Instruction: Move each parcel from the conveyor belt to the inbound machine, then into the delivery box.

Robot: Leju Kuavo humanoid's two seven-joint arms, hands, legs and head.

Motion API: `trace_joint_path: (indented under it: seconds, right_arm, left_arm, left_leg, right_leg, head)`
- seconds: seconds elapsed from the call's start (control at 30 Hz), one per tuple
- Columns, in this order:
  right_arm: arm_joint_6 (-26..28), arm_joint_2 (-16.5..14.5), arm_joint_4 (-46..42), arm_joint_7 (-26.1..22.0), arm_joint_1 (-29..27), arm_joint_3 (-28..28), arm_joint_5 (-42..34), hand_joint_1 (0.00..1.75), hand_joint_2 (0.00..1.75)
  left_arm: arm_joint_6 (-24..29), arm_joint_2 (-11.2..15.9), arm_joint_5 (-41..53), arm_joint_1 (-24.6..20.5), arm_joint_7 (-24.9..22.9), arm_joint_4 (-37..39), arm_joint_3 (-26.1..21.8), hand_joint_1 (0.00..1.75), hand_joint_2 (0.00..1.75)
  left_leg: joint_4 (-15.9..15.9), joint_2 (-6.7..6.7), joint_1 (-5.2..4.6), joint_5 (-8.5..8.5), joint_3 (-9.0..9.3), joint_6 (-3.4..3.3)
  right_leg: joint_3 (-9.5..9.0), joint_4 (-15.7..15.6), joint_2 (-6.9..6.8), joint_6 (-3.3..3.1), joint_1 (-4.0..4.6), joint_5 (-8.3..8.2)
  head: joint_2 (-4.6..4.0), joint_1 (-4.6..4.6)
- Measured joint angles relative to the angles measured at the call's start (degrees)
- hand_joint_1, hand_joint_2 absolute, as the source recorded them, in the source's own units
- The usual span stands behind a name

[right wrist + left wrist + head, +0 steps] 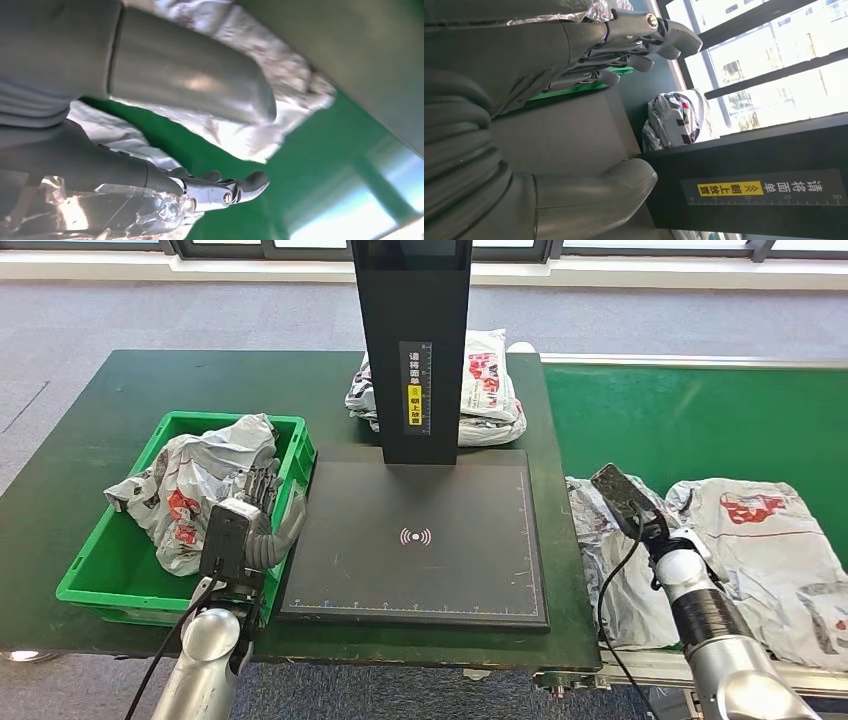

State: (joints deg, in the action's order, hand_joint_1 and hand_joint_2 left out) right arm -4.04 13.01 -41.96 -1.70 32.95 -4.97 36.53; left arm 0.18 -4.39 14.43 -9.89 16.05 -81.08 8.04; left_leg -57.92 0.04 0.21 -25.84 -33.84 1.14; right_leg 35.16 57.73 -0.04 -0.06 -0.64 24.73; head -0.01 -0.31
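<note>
L hand [256,502]: we see it at the right wall of the green bin [96,558], fingers spread apart, nothing in them; thumb hangs over the scanner pad edge.
R hand [628,502]: over the belt, just above a crumpled grey parcel [610,580]; fingers apart w/ nothing between them. It's not a grip.
Green bin: near-left on the dark table [120,400]; holds one grey-white parcel w/ red print [185,495], piled high, spilling over the left rim.
Scanner pad [420,540]: black, centre, betw. bin and belt; black post [415,340] at its far edge.
Far parcels [490,390]: heap behind the post.
Belt [700,420]: green, right side; second parcel [770,540] flat, right of R hand.
</note>
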Motion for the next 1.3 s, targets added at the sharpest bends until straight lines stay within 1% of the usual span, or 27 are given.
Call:
trace_joint_path:
  seconds: [0.1,0.17,0.47,0.6,0.77,1.13,1.23,1.3]
  right_arm:
    - [-1.0,0.2,1.7,1.7,-0.1,1.1,5.5,0.00,1.75]
    - [-1.4,0.4,2.8,2.3,-0.2,1.9,7.7,0.00,1.75]
    - [-1.8,1.2,5.2,3.9,-0.9,4.2,12.5,0.00,1.75]
    - [-3.0,1.5,6.0,4.5,-1.5,4.6,15.0,1.75,1.75]
    - [-3.5,1.9,6.6,4.2,-2.5,5.3,16.1,1.75,1.75]
    - [-3.6,2.0,6.8,4.0,-2.7,5.3,15.6,1.75,1.75]
    - [-3.8,2.1,6.8,3.1,-2.7,5.3,14.2,1.75,1.75]
    - [-4.5,2.1,6.8,1.3,-2.6,5.1,11.6,1.75,1.75]
  left_arm:
    - [-0.2,-0.1,0.3,-0.3,-0.2,0.1,0.0,0.00,1.75]
    - [-0.4,-0.2,0.5,-0.5,-0.3,0.2,0.0,0.00,1.75]
    - [-0.7,-0.6,1.2,-1.1,-0.8,0.6,0.0,0.00,1.75]
    - [-1.0,-0.8,1.7,-1.3,-1.1,0.6,0.0,0.00,1.75]
    - [-1.4,-0.9,2.1,-1.8,-1.6,0.6,0.0,0.00,1.75]
    - [-1.8,-1.1,2.3,-2.5,-2.1,0.6,0.0,0.00,1.75]
    - [-1.9,-1.1,2.3,-2.5,-2.4,0.4,0.0,0.00,1.75]
    - [-1.9,-1.1,2.4,-2.4,-2.5,0.2,0.0,0.00,1.75]
  left_leg:
    - [0.0,0.00,0.00,0.00,0.00,0.00]
    - [0.0,-0.01,0.00,0.00,0.00,0.00]
    - [0.0,-0.01,0.00,0.00,0.00,0.00]
    - [0.0,-0.01,0.00,0.00,0.00,0.00]
    - [0.0,-0.01,0.00,0.00,0.00,0.00]
    - [0.0,-0.01,0.00,0.00,0.00,0.00]
    - [0.0,-0.01,0.00,-0.01,-0.02,0.00]
    - [0.0,-0.01,0.00,-0.01,-0.03,-0.01]
  right_leg:
    - [0.00,0.0,-0.01,0.00,0.00,0.00]
    - [0.00,0.0,-0.02,0.00,0.00,0.00]
    - [0.01,0.0,-0.02,0.00,0.00,0.00]
    - [0.01,0.0,-0.02,0.00,0.00,0.00]
    - [0.01,0.0,-0.02,0.01,0.00,0.01]
    - [0.01,0.0,-0.02,0.03,0.00,0.02]
    - [0.01,0.0,-0.03,0.03,0.00,0.02]
    - [0.01,0.0,-0.02,0.03,0.00,0.02]
  head:
    - [0.01,0.00]
    - [0.01,0.00]
    - [0.01,0.00]
    - [0.00,0.00]
    - [0.01,0.00]
    - [0.01,0.00]
    - [0.01,0.00]
    - [0.00,0.00]
